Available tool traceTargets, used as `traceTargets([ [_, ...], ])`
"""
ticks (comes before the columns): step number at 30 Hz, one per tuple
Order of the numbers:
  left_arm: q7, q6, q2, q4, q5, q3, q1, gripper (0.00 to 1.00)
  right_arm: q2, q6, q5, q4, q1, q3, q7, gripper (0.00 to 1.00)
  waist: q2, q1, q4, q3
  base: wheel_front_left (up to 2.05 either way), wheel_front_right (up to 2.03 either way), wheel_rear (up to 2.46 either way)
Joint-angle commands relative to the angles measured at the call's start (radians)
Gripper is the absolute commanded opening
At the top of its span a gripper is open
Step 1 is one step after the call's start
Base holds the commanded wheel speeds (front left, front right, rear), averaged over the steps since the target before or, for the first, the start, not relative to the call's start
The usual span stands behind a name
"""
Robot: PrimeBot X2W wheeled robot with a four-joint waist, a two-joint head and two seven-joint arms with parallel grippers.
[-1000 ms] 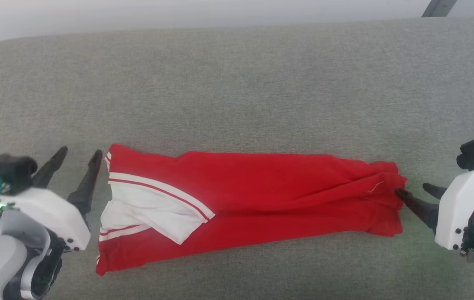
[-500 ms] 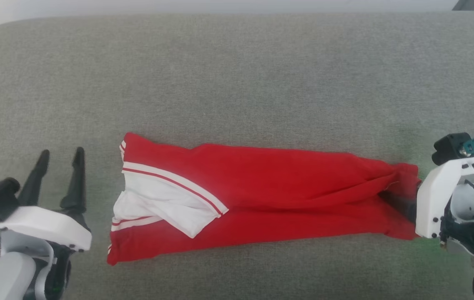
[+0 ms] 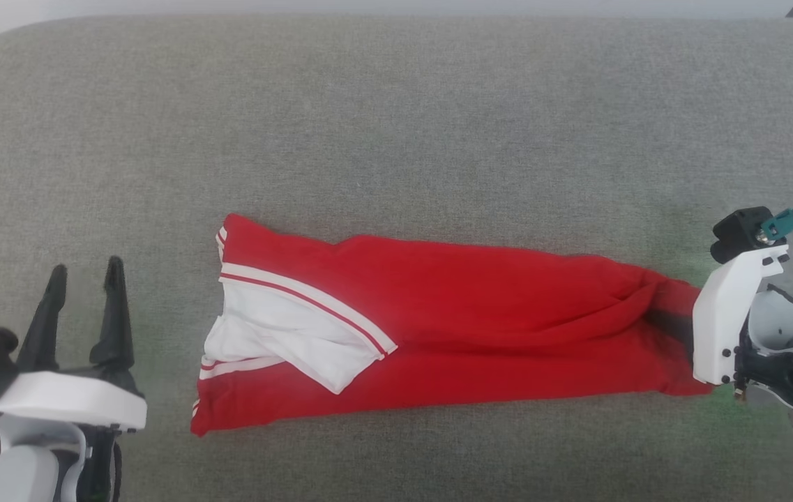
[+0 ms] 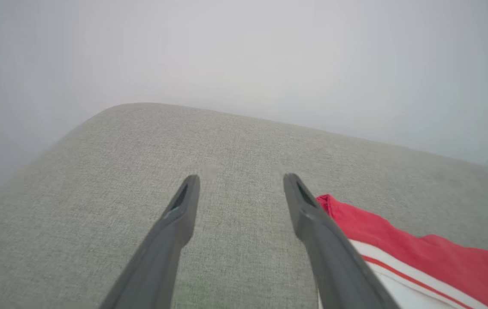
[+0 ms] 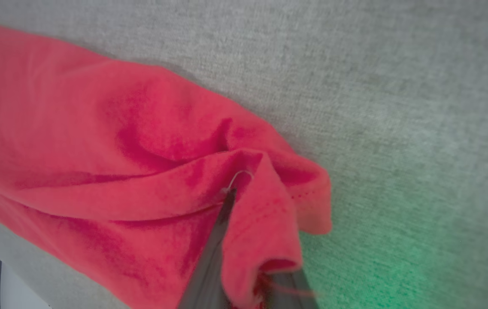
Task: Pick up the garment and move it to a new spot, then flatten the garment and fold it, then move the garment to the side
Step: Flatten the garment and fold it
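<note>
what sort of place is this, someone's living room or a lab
Hard to say which: likely a padded seat or sofa-like cushion, indoors. The grey woven upholstery has a rounded corner, a plain pale wall stands behind it, and a red garment lies on it.

Garment (image 3: 480,328) folds (hem end) hide fingertips of right end effector (image 3: 674,326).
</note>
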Motion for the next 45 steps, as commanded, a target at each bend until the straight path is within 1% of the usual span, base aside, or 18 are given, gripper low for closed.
traceTargets([
  [1,-0.004,-0.022,-0.016,0.010,0.027,0.029,0.016,1.00,0.007,-0.001,0.012,0.023,0.015,0.016,-0.007,0.00,-0.0001,0.0000,-0.005,-0.001,0.00,0.00,0.00],
  [3,-0.004,-0.045,-0.040,0.018,0.048,0.059,0.022,1.00,-0.015,-0.001,0.022,0.027,0.012,-0.003,-0.017,0.00,-0.0001,0.0000,-0.011,-0.002,0.00,0.00,0.00],
  [4,-0.004,-0.045,-0.040,0.018,0.048,0.059,0.022,1.00,-0.015,-0.001,0.022,0.027,0.012,-0.003,-0.017,0.00,-0.0001,0.0000,-0.011,-0.002,0.00,0.00,0.00],
  [7,-0.004,-0.071,-0.067,0.030,0.074,0.096,0.026,1.00,-0.057,-0.003,0.023,0.042,0.011,-0.038,-0.029,0.00,-0.0001,0.0000,-0.020,-0.002,0.00,0.00,0.00],
  [10,-0.004,-0.092,-0.090,0.037,0.104,0.128,0.025,1.00,-0.085,-0.002,0.026,0.058,0.006,-0.073,-0.041,0.00,-0.0001,0.0000,-0.030,-0.001,0.00,0.00,0.00],
  [13,-0.004,-0.109,-0.110,0.043,0.122,0.153,0.019,1.00,-0.117,-0.002,0.032,0.084,-0.006,-0.117,-0.052,0.00,-0.0001,0.0000,-0.039,0.003,0.00,0.00,0.00],
  [20,-0.004,-0.137,-0.144,0.051,0.175,0.189,0.001,1.00,-0.190,-0.001,-0.013,0.168,-0.040,-0.201,-0.072,0.00,-0.0001,0.0000,-0.054,0.010,0.00,0.00,0.00],
  [22,-0.004,-0.145,-0.152,0.053,0.178,0.198,-0.004,1.00,-0.206,-0.001,-0.029,0.192,-0.055,-0.212,-0.078,0.00,-0.0001,0.0000,-0.057,0.012,0.00,0.00,0.00],
  [25,-0.004,-0.153,-0.159,0.058,0.188,0.209,-0.008,1.00,-0.212,-0.001,-0.046,0.221,-0.071,-0.214,-0.075,0.00,-0.0001,0.0000,-0.063,0.012,0.00,0.00,0.00],
  [28,-0.004,-0.156,-0.167,0.060,0.195,0.216,-0.012,1.00,-0.217,-0.001,-0.055,0.221,-0.082,-0.199,-0.061,0.00,-0.0001,0.0000,-0.070,0.010,0.00,0.00,0.00],
  [31,-0.004,-0.160,-0.171,0.063,0.203,0.225,-0.011,1.00,-0.203,-0.001,-0.025,0.172,-0.074,-0.175,-0.044,0.00,-0.0001,0.0000,-0.077,0.006,0.00,0.00,0.00],
  [35,-0.004,-0.164,-0.177,0.064,0.206,0.232,-0.003,1.00,-0.182,0.000,0.009,0.041,-0.033,-0.139,-0.015,0.00,-0.0001,0.0000,-0.086,-0.004,0.00,0.00,0.00],
  [36,-0.004,-0.164,-0.178,0.064,0.208,0.235,-0.001,1.00,-0.172,0.000,0.019,0.001,-0.024,-0.132,-0.006,0.00,-0.0001,0.0000,-0.087,-0.007,0.00,0.00,0.00],
  [37,-0.004,-0.165,-0.181,0.065,0.212,0.237,0.003,1.00,-0.152,0.000,0.037,-0.085,-0.001,-0.113,0.016,0.00,-0.0001,0.0000,-0.089,-0.013,0.00,0.00,0.00],
  [40,-0.004,-0.164,-0.186,0.065,0.215,0.236,0.003,1.00,-0.121,0.000,0.031,-0.209,0.022,-0.071,0.041,0.00,-0.0001,0.0000,-0.087,-0.019,0.00,0.00,0.00],
  [43,-0.004,-0.165,-0.191,0.069,0.219,0.229,-0.004,1.00,-0.081,0.000,0.024,-0.295,0.025,-0.022,0.066,0.00,-0.0001,0.0000,-0.078,-0.025,0.00,0.00,0.00],
  [45,-0.004,-0.165,-0.193,0.074,0.222,0.221,-0.010,1.00,-0.058,0.000,0.018,-0.327,0.010,0.020,0.081,0.00,-0.0001,0.0000,-0.068,-0.029,0.00,0.00,0.00],
])
